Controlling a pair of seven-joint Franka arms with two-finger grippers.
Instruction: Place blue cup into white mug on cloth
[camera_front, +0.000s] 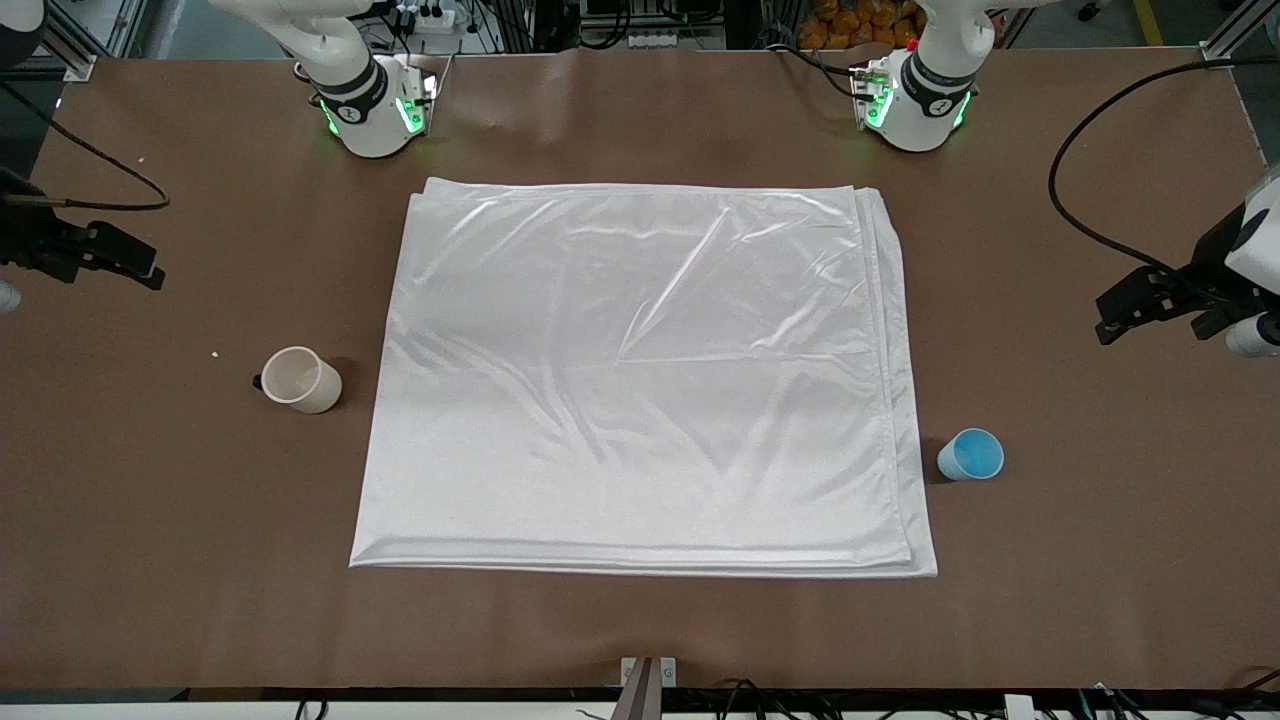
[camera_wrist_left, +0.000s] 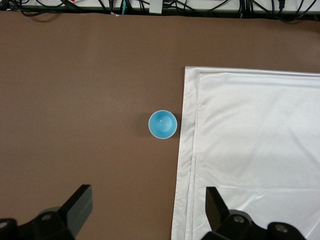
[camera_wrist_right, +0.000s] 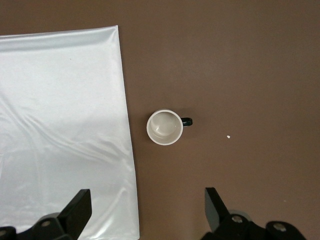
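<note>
1. The large shiny white satin-like cloth (camera_front: 640, 380) lies folded flat on the brown table, with nothing on it; I place everything by it.
2. The small handle-less light blue tapered cup (camera_front: 971, 455) stands upright on bare table just beside the cloth's edge toward the left arm's end. It looks light, rigid and smooth; pinching across the rim should suit.
3. The cream cylindrical mug with a dark handle (camera_front: 300, 380) stands off the cloth's edge at the right arm's end. It is probably heavier, ceramic-like and chippable.
4. The left gripper (camera_wrist_left: 149, 207) hovers above the cup, jaws spread and empty.
5. The right gripper (camera_wrist_right: 147, 207) hangs over the mug, likewise released.
</note>
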